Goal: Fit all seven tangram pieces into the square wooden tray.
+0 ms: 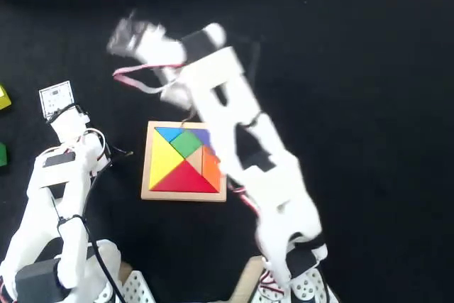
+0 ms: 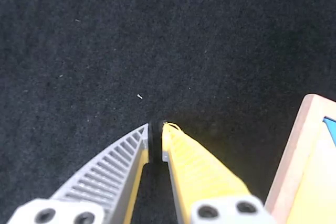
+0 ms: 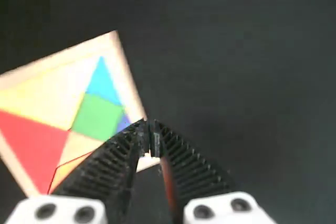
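While the tray (image 1: 145,175) sits on the counter (image 1: 355,104) with its pieces (image 1: 177,164) seated, the left end effector (image 2: 156,129) and right end effector (image 3: 148,128) are closed and empty, and a low swing could jolt them loose.

A robotics lab bench: two white robot arms (image 1: 248,147) stand mounted side by side at a black cloth-covered table (image 1: 369,104).
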Motion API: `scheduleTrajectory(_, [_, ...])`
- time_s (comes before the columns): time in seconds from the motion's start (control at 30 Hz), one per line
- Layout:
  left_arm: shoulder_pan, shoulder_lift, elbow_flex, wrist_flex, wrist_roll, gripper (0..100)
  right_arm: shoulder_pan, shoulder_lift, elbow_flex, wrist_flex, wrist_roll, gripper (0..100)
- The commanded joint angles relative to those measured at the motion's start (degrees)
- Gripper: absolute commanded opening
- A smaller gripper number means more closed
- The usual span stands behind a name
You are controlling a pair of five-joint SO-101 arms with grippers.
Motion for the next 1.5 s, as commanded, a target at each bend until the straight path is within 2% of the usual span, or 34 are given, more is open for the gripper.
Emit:
scheduleTrajectory(0.0, [0.5, -1.1, -1.0, -0.9, -0.4, 6, 6.9, -10.2, -3.4, 2.3, -9.0, 1.1])
scheduleTrajectory(0.13, [0.5, -1.1, -1.0, -0.9, -0.4, 6, 14.2, -19.4, 3.6, 2.3, -15.9, 1.1])
scheduleTrajectory(0.33, [0.3, -1.1, -2.5, -1.2, -0.4, 6, 23.3, -34.9, 19.2, 2.1, -16.5, 1.1])
scheduleTrajectory(0.47, [0.7, -1.8, -11.4, -0.4, -2.8, 6, 30.5, -43.0, 27.9, -1.0, -16.5, 1.1])
scheduleTrajectory(0.67, [4.4, -1.8, -36.3, 19.8, -10.7, 6, 34.5, -50.2, 35.8, -2.8, -17.0, 1.1])
scheduleTrajectory(0.87, [7.7, -1.8, -63.9, 45.5, -11.0, 6, 32.1, -56.5, 36.9, 1.7, -16.6, 1.1])
scheduleTrajectory(1.1, [10.1, -1.8, -83.6, 66.2, -10.9, 6, 30.3, -65.5, 37.1, 2.0, -17.0, 1.1])
scheduleTrajectory(1.23, [11.0, -1.8, -88.0, 73.3, -10.9, 6, 30.3, -71.3, 41.3, 2.0, -17.0, 1.1])
scheduleTrajectory(1.33, [10.9, -4.0, -88.0, 73.4, -10.9, 6, 30.3, -76.2, 46.8, 1.9, -16.8, 1.1])
scheduleTrajectory(1.47, [11.1, -14.0, -83.3, 73.3, -10.9, 6, 30.3, -82.9, 54.1, 1.8, -16.5, 1.1])
